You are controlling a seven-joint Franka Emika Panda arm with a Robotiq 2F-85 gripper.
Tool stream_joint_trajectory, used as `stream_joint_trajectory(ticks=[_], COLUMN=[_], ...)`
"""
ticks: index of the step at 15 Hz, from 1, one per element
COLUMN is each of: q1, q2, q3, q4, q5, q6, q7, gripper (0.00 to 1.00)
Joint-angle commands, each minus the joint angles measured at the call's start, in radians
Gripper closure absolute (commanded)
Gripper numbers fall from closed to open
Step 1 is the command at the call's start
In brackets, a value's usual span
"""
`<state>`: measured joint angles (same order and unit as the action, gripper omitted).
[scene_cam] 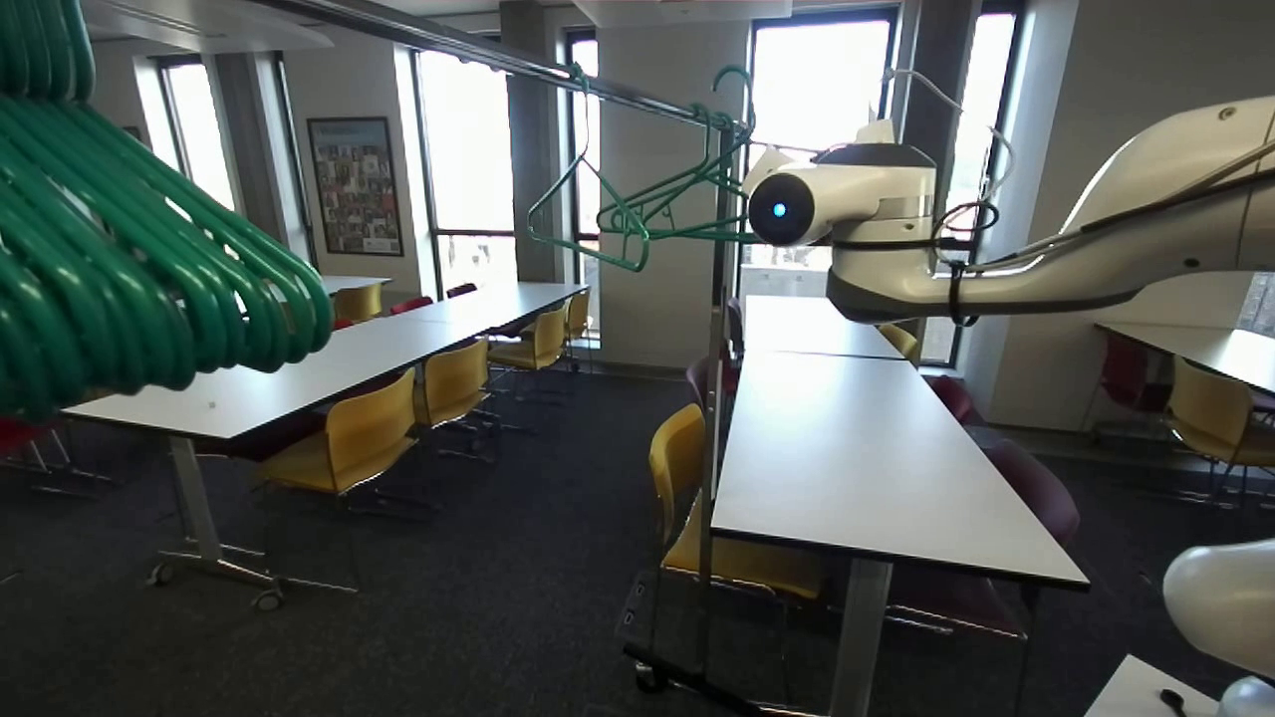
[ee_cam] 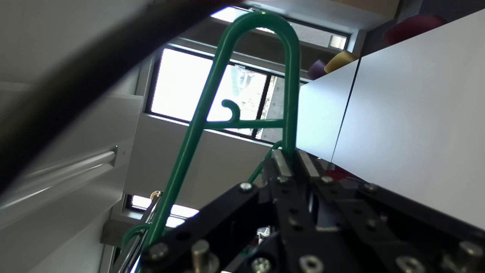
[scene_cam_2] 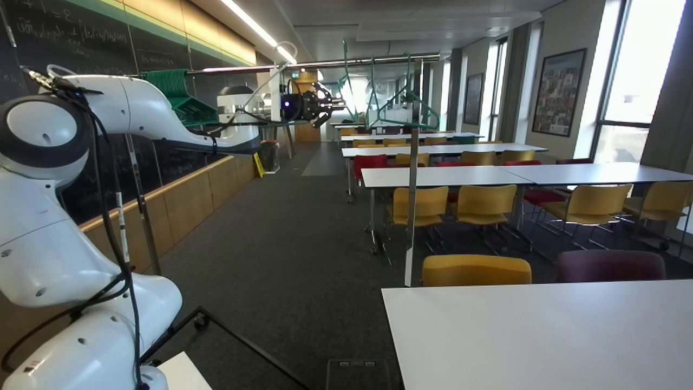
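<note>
Foremost in an exterior view, packed hangers (scene_cam: pixel 149 269), green and glossy, crowd together in a row. Chalkboard (scene_cam_2: pixel 103 43): handwritten formulas, too faint to read with certainty. Clothes rail (scene_cam_2: pixel 238 69): metal, raised above the white table (scene_cam: pixel 877 448), which stands near its upright. Robot arm (scene_cam_2: pixel 54 238): white with dark bands, extended alongside the rail. Framed poster (scene_cam: pixel 355 186): a grid of portraits under a title too small to read. Green hanger (ee_cam: pixel 254 124): at the rail's end in the wrist view, tilted before a window (ee_cam: pixel 178 83); smooth tubular frame, rounded corner, slim crossbar bearing a small curled hook. Its main hook is not resting on the rail. End effector (ee_cam: pixel 294 161): black, closed on the hanger's frame, which it grips between pale-tipped fingers (ee_cam: pixel 281 163).
</note>
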<state>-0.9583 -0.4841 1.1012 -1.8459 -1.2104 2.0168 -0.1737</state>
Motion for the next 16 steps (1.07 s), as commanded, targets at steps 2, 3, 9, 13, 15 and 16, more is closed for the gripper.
stream_joint_trajectory(ticks=[2, 3, 9, 13, 15, 16], q1=[0.14, 0.182, 0.119, 0.109, 0.105, 0.1], q2=[0.238, 0.277, 0.345, 0.381, 0.393, 0.396], q3=[0.021, 0.015, 0.144, 0.194, 0.21, 0.219], q4=[0.144, 0.16, 0.223, 0.228, 0.227, 0.228], q5=[-0.189, -0.231, -0.234, -0.24, -0.242, -0.246], q6=[-0.217, -0.262, -0.303, -0.322, -0.328, -0.33], q7=[-0.078, -0.092, -0.216, -0.253, -0.259, -0.257], gripper=[0.98, 0.98, 0.98, 0.98, 0.98, 0.98])
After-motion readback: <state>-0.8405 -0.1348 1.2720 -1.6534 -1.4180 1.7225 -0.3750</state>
